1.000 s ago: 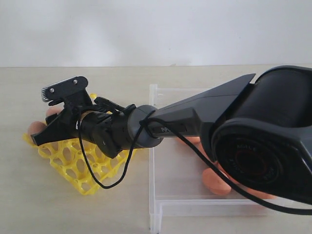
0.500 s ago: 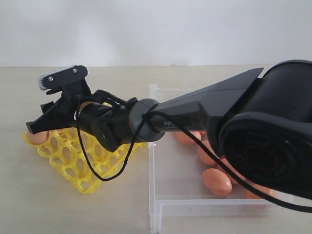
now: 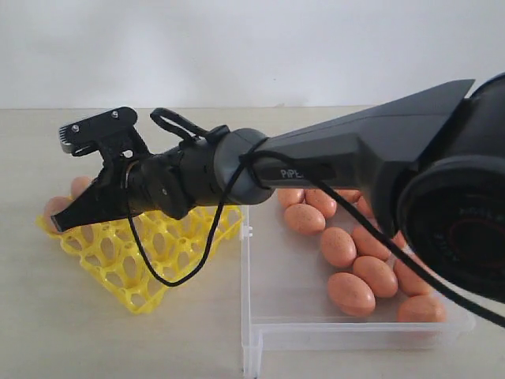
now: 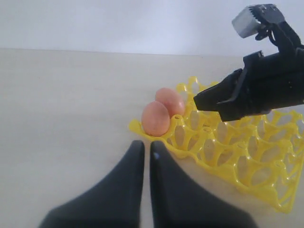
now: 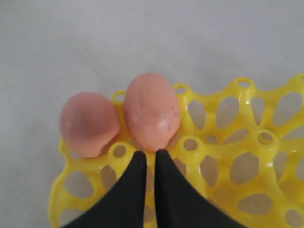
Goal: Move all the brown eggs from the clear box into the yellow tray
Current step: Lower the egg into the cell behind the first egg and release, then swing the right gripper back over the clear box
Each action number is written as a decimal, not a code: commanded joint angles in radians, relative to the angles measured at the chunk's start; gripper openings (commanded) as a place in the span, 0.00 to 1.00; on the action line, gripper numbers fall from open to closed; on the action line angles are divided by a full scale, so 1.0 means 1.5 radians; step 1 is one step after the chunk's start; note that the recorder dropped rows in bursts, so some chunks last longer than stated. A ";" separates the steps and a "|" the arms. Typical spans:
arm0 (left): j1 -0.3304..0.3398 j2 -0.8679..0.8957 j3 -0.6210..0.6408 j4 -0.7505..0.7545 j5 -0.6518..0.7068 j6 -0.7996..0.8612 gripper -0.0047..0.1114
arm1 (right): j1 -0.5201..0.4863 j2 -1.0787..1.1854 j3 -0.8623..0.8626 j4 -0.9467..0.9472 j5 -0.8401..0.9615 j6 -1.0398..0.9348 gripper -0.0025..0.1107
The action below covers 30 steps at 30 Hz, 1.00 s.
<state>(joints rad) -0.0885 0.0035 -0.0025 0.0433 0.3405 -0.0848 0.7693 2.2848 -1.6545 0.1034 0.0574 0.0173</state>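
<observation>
Exterior view: the black right arm reaches from the 3 o'clock side across the middle toward 9 o'clock, sloping slightly downward, with a loose black cable looping under its wrist; the right jaws are pressed together and pinch nothing, and their tip hangs low over the 9 o'clock edge of the yellow tray; the tray lies on the pale surface, just beside the clear box, at the box's 9 o'clock side; two brown eggs sit in the tray's cups near that 9 o'clock edge; at least nine more eggs lie loose in the box, clustered toward 3 o'clock, some hidden by the arm.

Left wrist view: the left jaws stand almost shut, with only a thin slit between them, and hold nothing; they hover over bare surface, near the tray's corner; the two eggs sit side by side in the corner cups; the right jaws, closed to a point, hang above the tray near those eggs and apart from them.

Right wrist view: the right jaws are closed and empty; their tips sit right at the end of one egg, and whether they touch it cannot be told; the second egg sits in the neighbouring corner cup; every other cup in sight is open lattice.
</observation>
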 commanded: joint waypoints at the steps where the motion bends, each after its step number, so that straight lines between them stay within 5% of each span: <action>1: -0.003 -0.002 0.002 -0.002 -0.001 -0.001 0.08 | -0.002 -0.075 -0.001 -0.003 0.065 -0.023 0.02; 7: -0.003 -0.002 0.002 -0.002 -0.001 -0.001 0.08 | -0.002 -0.201 0.036 -0.003 0.172 -0.018 0.02; 14: -0.003 -0.002 0.002 -0.002 -0.001 -0.001 0.08 | -0.002 -0.420 0.314 -0.003 -0.006 -0.018 0.02; 17: -0.003 -0.002 0.002 -0.002 -0.001 -0.001 0.08 | -0.009 -0.502 0.406 -0.023 0.017 -0.024 0.02; 21: -0.012 -0.002 0.002 -0.002 -0.001 -0.001 0.08 | -0.039 -0.565 0.436 -0.052 0.211 -0.027 0.02; 26: -0.017 -0.002 0.002 -0.002 -0.001 -0.001 0.08 | -0.147 -0.559 0.382 -0.117 0.591 0.026 0.02; 30: -0.017 -0.002 0.002 -0.002 -0.001 -0.001 0.08 | -0.227 -0.513 0.325 -0.158 0.776 -0.012 0.02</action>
<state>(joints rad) -0.1085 0.0035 -0.0025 0.0433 0.3405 -0.0848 0.4942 1.4799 -1.1135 -0.0985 1.0506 0.0333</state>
